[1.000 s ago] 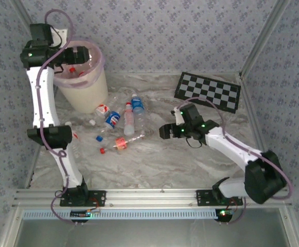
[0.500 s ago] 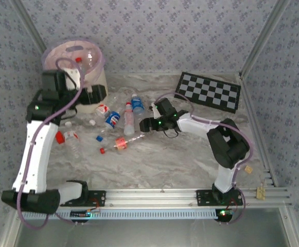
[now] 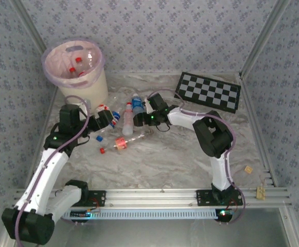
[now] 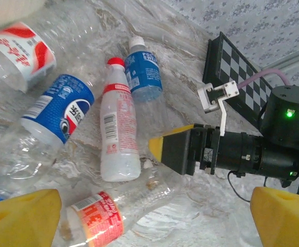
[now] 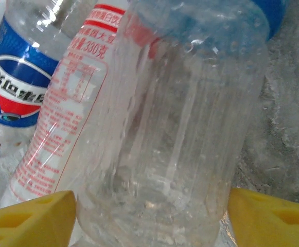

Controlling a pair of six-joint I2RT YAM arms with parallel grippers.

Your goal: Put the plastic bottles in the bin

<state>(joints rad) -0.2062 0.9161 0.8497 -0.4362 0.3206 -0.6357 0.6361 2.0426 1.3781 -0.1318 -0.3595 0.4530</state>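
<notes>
Where the top view looks down, the bin (image 3: 85, 91) stands at the far left corner of the counter (image 3: 164, 159) with several bottles inside. Loose plastic bottles (image 3: 124, 123) lie in front of it, between the left gripper (image 3: 107, 120) and the right gripper (image 3: 138, 120). Left wrist view: the left jaws gape wide and empty above the bottles. Right wrist view: the right jaws stand on either side of a clear bottle (image 5: 180, 134); whether they press it cannot be told.
</notes>
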